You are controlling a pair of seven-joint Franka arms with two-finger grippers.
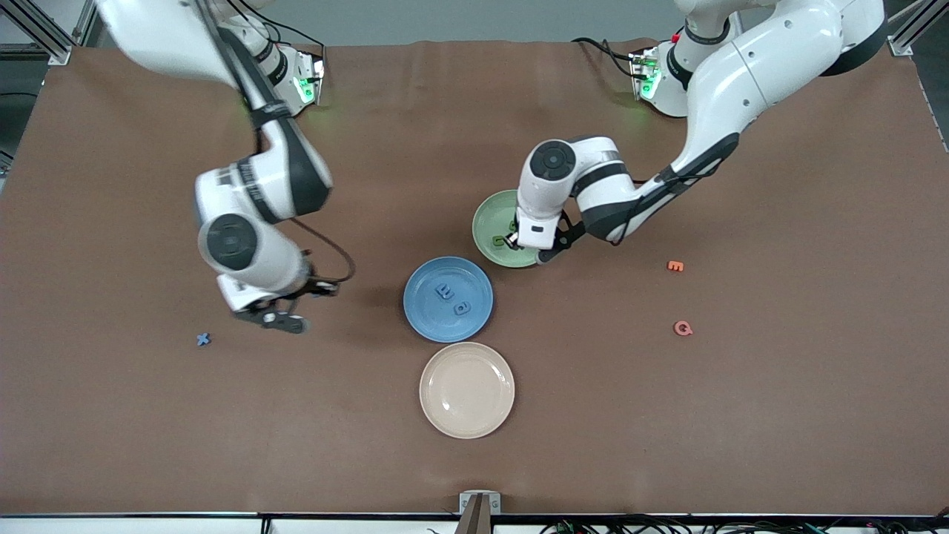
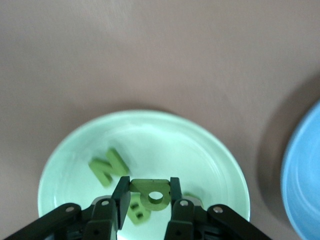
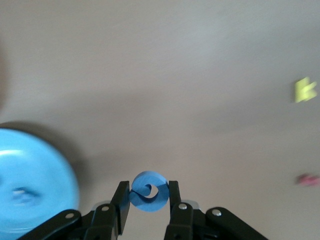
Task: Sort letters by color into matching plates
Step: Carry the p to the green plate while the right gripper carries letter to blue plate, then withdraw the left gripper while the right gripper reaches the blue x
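Blue cross letter [image 1: 203,339]: loose on tabletop. My right end effector [image 3: 148,196]: clamps a blue letter [image 3: 147,191], heading to blue plate [image 1: 415,311]. My left end effector [image 2: 150,197]: pinches a green letter [image 2: 151,195] over green plate [image 2: 210,155]; next, lower and release.

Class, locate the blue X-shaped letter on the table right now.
In the front view, the blue X lies alone on the brown table toward the right arm's end, just nearer the camera than the right gripper.

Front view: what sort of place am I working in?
Probably a robotics lab test bench: a brown mat-covered table, aluminium frame rails at its corners, and loose cables along the near edge.
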